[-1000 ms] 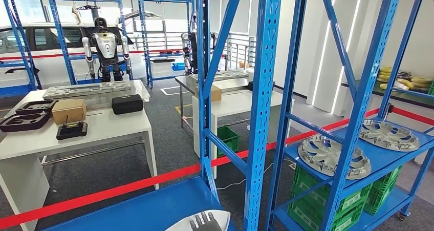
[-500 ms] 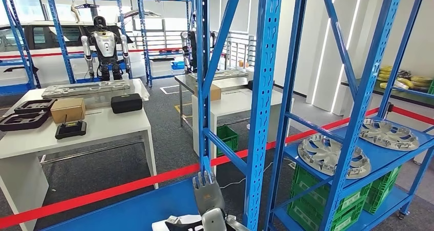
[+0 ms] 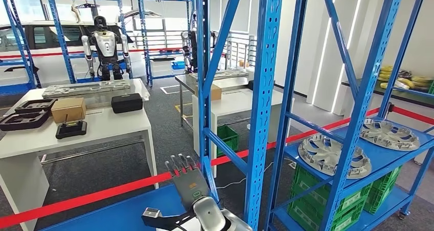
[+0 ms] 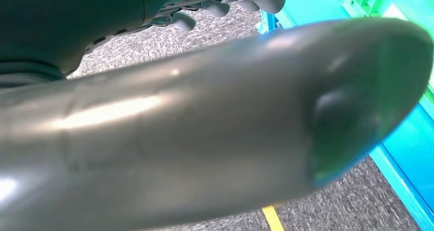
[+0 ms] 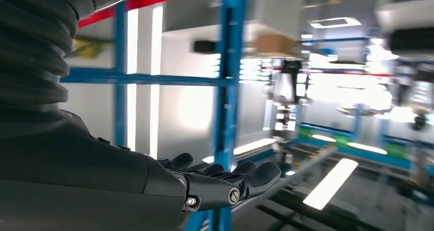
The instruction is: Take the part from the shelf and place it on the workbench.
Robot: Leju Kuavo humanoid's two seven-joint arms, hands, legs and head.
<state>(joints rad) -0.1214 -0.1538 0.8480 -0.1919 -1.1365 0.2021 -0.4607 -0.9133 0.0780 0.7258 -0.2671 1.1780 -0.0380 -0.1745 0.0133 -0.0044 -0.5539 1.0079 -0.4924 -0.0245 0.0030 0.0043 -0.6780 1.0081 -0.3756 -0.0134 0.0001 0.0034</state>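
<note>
My right hand (image 3: 187,182) is raised at the bottom middle of the head view, fingers straight and spread, holding nothing. It hovers over a blue shelf board (image 3: 123,213), just left of a blue rack post (image 3: 204,113). The right wrist view shows the same hand (image 5: 215,182) stretched flat, with the blue post (image 5: 228,87) just beyond the fingertips. Two silver wheel covers (image 3: 333,156) (image 3: 389,134) lie on the blue shelf to the right. My left hand (image 4: 153,16) hangs over grey floor, thick thumb (image 4: 215,123) straight, fingers loosely bent, nothing in it. The white workbench (image 3: 117,128) stands at left.
On the workbench lie a cardboard box (image 3: 68,109), black trays (image 3: 24,120), a black case (image 3: 126,103) and a long grey panel (image 3: 84,89). A red barrier tape (image 3: 102,192) crosses in front. Green crates (image 3: 353,203) sit under the right shelf. Another robot (image 3: 105,46) stands far back.
My right hand has risen from the bottom edge and shifted slightly left, and more of the silver forearm is now in sight. The rest of the scene holds still.
</note>
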